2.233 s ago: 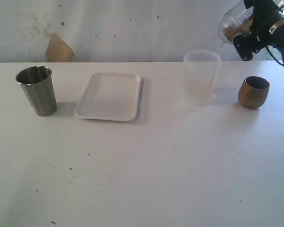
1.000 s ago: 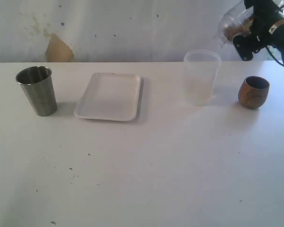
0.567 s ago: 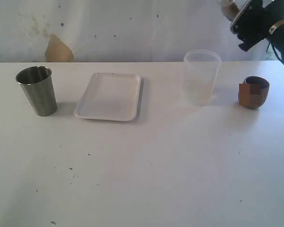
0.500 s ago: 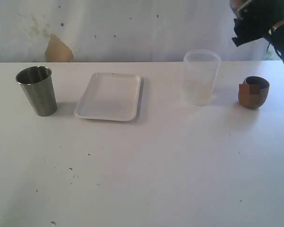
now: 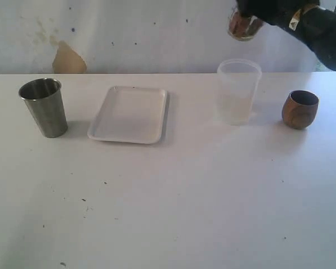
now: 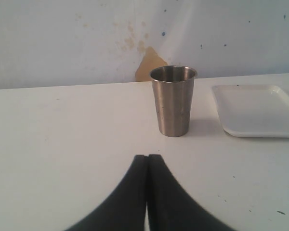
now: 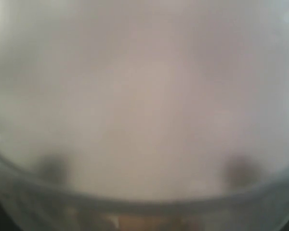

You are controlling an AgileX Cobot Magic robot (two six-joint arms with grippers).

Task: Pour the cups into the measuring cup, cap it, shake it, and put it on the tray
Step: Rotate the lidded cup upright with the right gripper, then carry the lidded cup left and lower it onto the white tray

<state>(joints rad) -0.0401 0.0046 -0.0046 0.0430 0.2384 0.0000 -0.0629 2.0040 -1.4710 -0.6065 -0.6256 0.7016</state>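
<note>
Above frosted container (image 5: 238, 95): clear measuring cup (image 5: 243, 28), held aloft, brownish contents.

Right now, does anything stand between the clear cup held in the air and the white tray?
Only the frosted container, standing almost directly beneath the measuring cup held aloft, and to the right of the tray in the exterior view. Nothing visible stands between that container and the tray.
</note>
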